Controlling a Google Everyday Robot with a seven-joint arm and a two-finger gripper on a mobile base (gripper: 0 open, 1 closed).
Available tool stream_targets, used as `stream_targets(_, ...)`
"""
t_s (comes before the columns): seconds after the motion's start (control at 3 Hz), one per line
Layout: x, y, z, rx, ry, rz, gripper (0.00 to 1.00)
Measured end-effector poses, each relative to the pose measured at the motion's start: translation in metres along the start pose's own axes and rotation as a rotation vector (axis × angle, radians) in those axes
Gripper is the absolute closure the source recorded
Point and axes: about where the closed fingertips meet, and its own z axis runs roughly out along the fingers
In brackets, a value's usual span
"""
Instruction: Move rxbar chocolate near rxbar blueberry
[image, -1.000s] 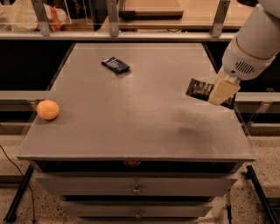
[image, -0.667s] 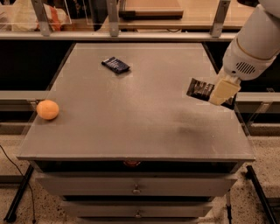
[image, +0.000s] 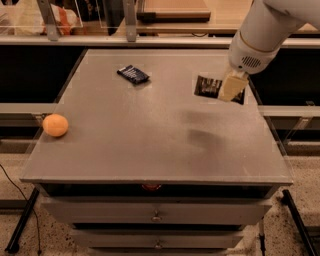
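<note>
The rxbar chocolate (image: 208, 86) is a dark brown-black bar with pale stripes, held in the air above the right side of the grey table (image: 150, 135). My gripper (image: 232, 88) is shut on its right part, with pale fingers (image: 230, 87) covering that part of the bar. The rxbar blueberry (image: 133, 74) is a short dark navy bar lying flat at the table's back, left of centre, well apart from the gripper.
An orange (image: 55, 125) sits near the table's left edge. Drawers (image: 156, 215) run below the front edge. A shelf with rails (image: 130, 20) stands behind the table.
The gripper with the chocolate bar has shifted left and slightly up, toward the table's middle. The blueberry bar and the orange have not moved.
</note>
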Motion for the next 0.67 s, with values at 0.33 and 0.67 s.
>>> stream_targets(0.33, -0.047, -0.03, 0.013, 0.01, -0.054, -0.099, 1.0)
stream_targets(0.67, -0.094, -0.051, 0.026, 0.007, -0.108, -0.183, 1.0)
